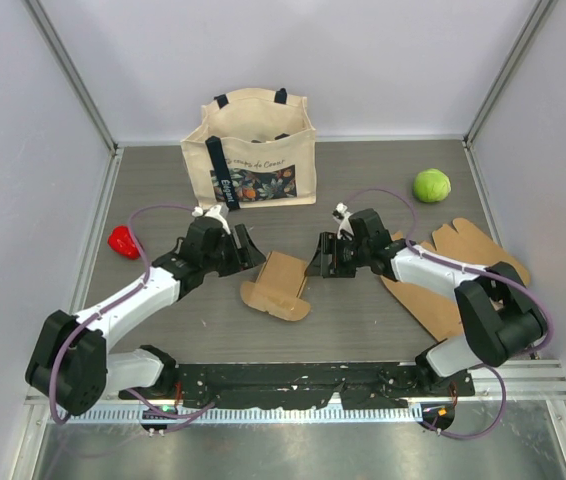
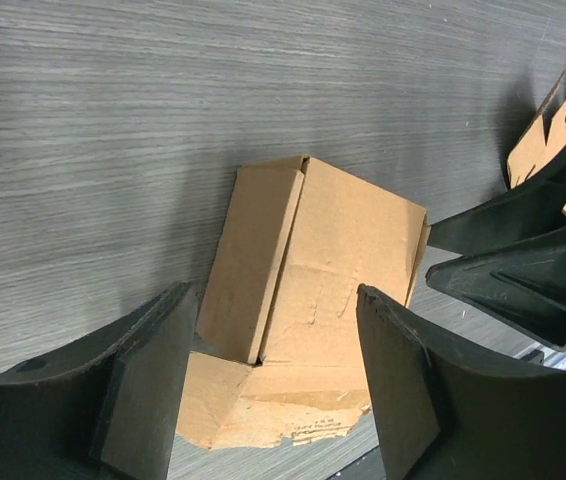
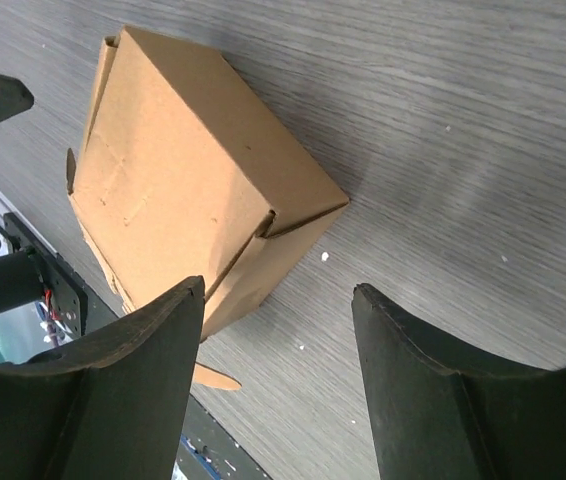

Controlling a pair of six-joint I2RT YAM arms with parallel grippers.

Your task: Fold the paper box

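The paper box point(image 1: 277, 284) is brown cardboard, partly folded, lying on the table between the two arms with loose flaps at its near end. My left gripper point(image 1: 249, 250) hovers at its upper left, open, holding nothing. In the left wrist view the box point(image 2: 313, 280) lies beyond the gap of that gripper point(image 2: 273, 292), with a ragged flap toward the camera. My right gripper point(image 1: 321, 258) is just right of the box, open and apart from it. In the right wrist view the box point(image 3: 183, 180) sits left of the gripper point(image 3: 279, 288), whose gap shows table and part of the box's edge and flap.
A cream tote bag point(image 1: 253, 150) stands at the back. A green ball point(image 1: 431, 185) lies at the back right and a red object point(image 1: 121, 241) at the left. Flat cardboard blanks point(image 1: 458, 270) lie under the right arm. Grey walls enclose the table.
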